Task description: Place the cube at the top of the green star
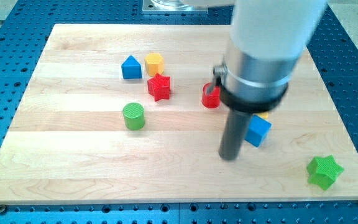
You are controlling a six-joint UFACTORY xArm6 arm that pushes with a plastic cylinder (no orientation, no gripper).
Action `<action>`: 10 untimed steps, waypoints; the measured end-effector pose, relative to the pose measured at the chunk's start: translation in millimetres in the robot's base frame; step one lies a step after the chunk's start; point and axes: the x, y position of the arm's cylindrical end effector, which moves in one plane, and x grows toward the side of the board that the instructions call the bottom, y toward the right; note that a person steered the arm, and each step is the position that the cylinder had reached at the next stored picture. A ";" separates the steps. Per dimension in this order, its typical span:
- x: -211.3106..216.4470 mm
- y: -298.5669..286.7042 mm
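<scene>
My tip [229,155] rests on the table [73,174], just left of the blue cube [258,131]; it has no hand to open. The green star [324,172] lies far right, lower

Bright, even light falls from above — colours read clean and saturated across the pale wooden tabletop [73,168]. Shadows are short and soft, hugging the foot of each block, as under the green cylinder [133,116] and the green star [324,171]. The arm's metal collar [255,74] carries a mild sheen, and its white housing [278,22] — close to the lens — looks soft and slightly blown out. Block edges are a little blurred; the picture is low in resolution. No marked bending shows at the edges.
</scene>
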 end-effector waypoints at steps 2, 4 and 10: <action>-37.8 14.5; -15.2 65.5; -2.0 115.9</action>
